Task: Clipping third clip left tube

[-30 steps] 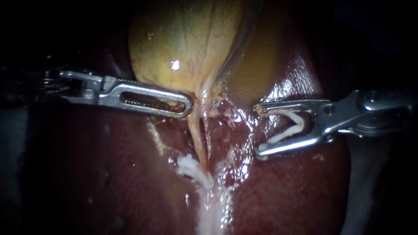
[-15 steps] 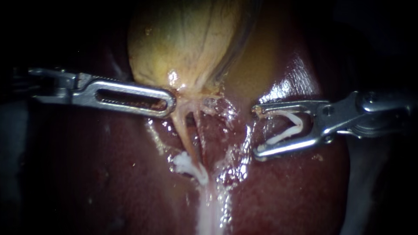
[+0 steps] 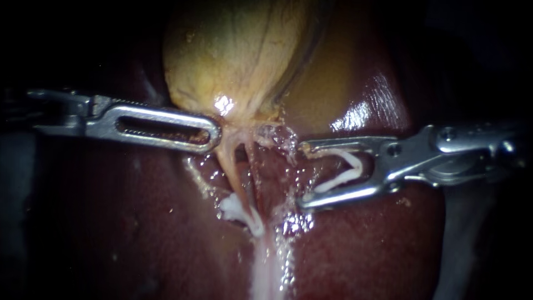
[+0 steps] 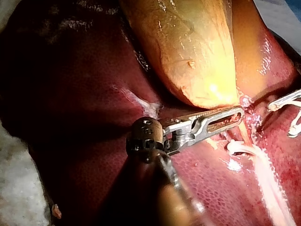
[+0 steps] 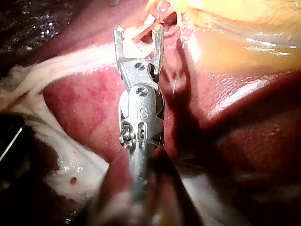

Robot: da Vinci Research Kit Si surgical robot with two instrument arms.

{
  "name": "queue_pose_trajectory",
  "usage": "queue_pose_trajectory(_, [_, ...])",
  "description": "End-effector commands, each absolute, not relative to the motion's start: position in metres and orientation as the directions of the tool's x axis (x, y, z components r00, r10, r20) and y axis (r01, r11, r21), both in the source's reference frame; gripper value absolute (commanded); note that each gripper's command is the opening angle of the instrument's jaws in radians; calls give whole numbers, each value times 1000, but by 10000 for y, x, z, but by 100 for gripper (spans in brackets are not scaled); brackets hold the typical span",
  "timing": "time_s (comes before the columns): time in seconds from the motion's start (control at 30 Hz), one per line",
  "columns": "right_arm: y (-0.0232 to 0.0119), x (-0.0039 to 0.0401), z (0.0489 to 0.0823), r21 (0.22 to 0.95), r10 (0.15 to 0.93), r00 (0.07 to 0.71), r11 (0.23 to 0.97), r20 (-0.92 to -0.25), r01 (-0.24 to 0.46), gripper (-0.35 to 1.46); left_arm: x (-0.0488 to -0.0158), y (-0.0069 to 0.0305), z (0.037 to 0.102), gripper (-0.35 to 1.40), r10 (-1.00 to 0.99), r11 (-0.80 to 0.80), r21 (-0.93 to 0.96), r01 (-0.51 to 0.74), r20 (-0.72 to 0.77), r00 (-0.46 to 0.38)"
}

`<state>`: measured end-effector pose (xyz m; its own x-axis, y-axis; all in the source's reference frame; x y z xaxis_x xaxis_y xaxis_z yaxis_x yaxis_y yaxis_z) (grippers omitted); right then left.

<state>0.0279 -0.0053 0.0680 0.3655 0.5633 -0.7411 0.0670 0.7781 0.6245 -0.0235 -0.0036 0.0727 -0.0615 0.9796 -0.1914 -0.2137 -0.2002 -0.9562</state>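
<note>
While left instrument [image 3: 214, 133] grips gallbladder [image 3: 233, 55], right instrument [image 3: 303, 175] carries a clip [image 3: 351, 166].

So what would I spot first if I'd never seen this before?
The big yellow gallbladder sits at the top middle of the endoscope view, on the shiny dark red liver. Just below it, the left instrument has its claw shut on the gallbladder's narrow end. Across from it, the right instrument holds a white clip in its wide-spread claw, beside the thin tubes.

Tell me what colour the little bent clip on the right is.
The clip is white, best seen in the endoscope view.
</note>
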Motion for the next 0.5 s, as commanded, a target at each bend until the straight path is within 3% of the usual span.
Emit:
queue_pose_trajectory(0.03, [-55, 285, 684, 627, 566, 366, 776, -739, 65, 50, -235, -36, 728, -35, 980, -200, -956, -213, -192, -62])
queue_pose_trajectory(0.5, [-69, 333, 719, 644, 584, 368, 762, -724, 59, 50, -238, -37, 725, -35, 980, -200, -956, -215, -192, -60])
